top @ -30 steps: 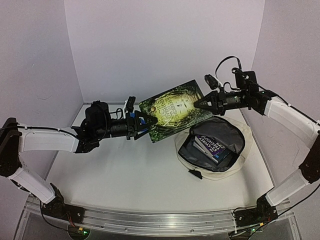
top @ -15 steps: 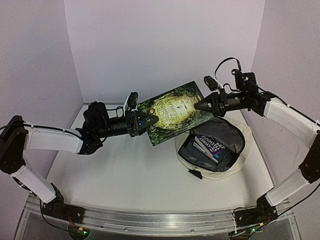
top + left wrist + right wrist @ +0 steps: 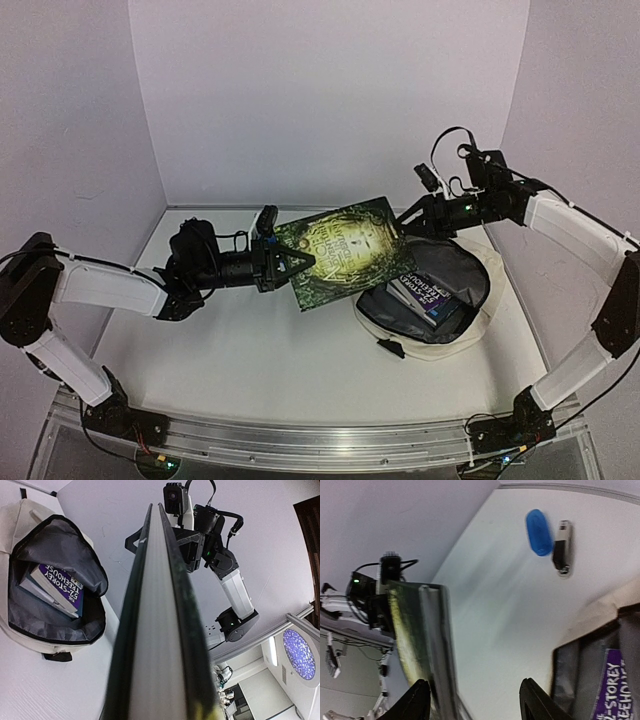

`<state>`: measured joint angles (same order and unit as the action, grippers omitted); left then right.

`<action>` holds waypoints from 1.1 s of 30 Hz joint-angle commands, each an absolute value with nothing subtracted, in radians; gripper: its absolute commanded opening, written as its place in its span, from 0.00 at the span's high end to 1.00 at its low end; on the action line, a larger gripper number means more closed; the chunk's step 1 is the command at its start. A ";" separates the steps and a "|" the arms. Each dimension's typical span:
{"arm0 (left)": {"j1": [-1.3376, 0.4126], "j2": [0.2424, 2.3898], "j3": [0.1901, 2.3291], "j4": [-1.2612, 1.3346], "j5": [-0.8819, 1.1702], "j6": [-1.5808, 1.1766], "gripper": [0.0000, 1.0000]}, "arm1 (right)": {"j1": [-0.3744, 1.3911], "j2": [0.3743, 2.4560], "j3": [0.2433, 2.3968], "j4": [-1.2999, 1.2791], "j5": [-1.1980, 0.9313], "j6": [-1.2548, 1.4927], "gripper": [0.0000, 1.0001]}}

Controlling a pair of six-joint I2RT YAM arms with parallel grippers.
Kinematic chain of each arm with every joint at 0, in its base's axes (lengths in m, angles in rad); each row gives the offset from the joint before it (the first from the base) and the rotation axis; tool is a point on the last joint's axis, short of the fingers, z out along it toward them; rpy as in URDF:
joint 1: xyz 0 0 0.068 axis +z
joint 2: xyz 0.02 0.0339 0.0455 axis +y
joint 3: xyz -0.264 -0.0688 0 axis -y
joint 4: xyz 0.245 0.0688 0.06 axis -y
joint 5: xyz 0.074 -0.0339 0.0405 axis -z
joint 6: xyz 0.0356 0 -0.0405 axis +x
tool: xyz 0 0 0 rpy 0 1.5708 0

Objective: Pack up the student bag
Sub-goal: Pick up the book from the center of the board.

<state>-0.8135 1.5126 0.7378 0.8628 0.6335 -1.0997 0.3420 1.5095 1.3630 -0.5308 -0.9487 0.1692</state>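
Observation:
The student bag (image 3: 478, 318) lies open at the right of the table, its dark lining showing and a purple book (image 3: 428, 290) inside. A green hardcover book (image 3: 345, 250) hangs in the air left of the bag. My left gripper (image 3: 291, 268) is shut on its lower left edge. In the left wrist view the book's page edge (image 3: 157, 630) fills the middle and hides my fingers, with the bag (image 3: 25, 525) at the left. My right gripper (image 3: 475, 680) stands open just off the book's (image 3: 422, 630) far corner, holding nothing.
A blue oval object (image 3: 539, 532) and a small grey and black item (image 3: 562, 547) lie on the white table near the back wall. White walls close in the table on three sides. Both arm bases sit at the near edge.
My right gripper has opened and let go of the book, drawing back a little. My left gripper has shut on the book's other edge and now carries it alone.

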 commanded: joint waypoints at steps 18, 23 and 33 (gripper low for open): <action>-0.818 1.384 0.718 0.842 0.602 -1.016 1.00 | 0.362 1.595 1.237 -0.714 -0.121 -0.359 0.45; -0.818 1.371 0.704 0.834 0.591 -1.019 1.00 | 0.375 1.664 1.226 -0.703 -0.041 -0.389 0.43; -0.818 1.299 0.646 0.759 0.555 -1.029 1.00 | 0.469 1.701 1.222 -0.659 0.054 -0.380 0.94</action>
<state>-0.8135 1.3937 0.6522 0.6958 0.5833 -1.0397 0.4052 1.6999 1.2145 -0.6725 0.0228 -0.3947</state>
